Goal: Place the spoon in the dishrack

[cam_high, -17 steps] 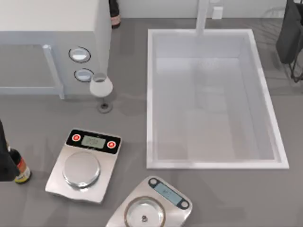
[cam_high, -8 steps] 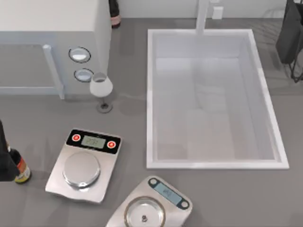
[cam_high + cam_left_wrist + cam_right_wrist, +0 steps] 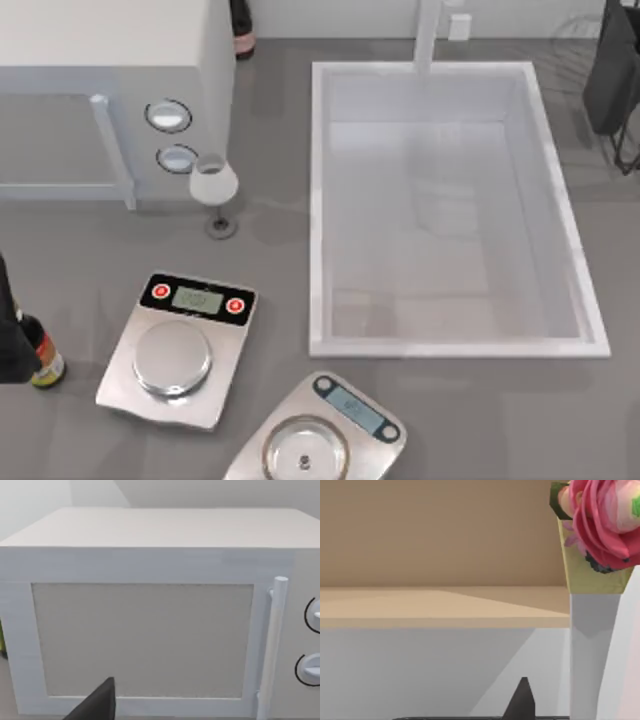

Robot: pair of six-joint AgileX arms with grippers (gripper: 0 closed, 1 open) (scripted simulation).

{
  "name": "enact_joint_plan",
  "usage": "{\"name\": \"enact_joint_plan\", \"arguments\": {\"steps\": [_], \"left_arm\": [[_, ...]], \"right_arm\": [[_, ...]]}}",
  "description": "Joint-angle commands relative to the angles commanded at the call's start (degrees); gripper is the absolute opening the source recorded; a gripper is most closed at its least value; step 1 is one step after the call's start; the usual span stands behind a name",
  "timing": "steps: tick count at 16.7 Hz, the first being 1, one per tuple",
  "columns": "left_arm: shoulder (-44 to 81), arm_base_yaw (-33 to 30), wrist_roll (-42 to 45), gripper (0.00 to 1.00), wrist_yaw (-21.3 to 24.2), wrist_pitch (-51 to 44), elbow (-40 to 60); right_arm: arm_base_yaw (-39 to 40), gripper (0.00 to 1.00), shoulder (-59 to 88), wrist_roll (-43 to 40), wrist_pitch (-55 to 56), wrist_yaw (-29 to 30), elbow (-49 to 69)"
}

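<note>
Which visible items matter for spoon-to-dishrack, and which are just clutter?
Job:
dishrack, at the table's far right edge.

Clutter:
sink
microwave
wine glass
square scale
round-plate scale
bottle
flower vase

Microwave: far left of the table.
Wine glass: just in front of the microwave's right end.
Sink: right of centre.
Dishrack: far right edge, beside the sink.
Two scales: near side, left of the sink.
Bottle: near left edge.
</note>
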Motion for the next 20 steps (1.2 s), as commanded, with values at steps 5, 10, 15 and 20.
{"name": "enact_joint_plan", "arguments": {"steps": [5,10,15,20], "left_arm": [[0.0,0.0,0.0,1.0,0.0,0.0,0.0],[0.0,0.0,0.0,1.0,0.0,0.0,0.0],[0.0,0.0,0.0,1.0,0.0,0.0,0.0],[0.0,0.0,0.0,1.0,0.0,0.0,0.0]], "right_arm": [[6.8,0.0,17.4,-0.2,22.3,7.1,-3.9],[12.6,0.0,29.0,-0.2,37.1,12.9,-7.6],[13.5,0.0,30.4,-0.1,38.9,13.8,-8.3],[13.5,0.3,30.4,-0.1,38.9,13.8,-8.3]]}}
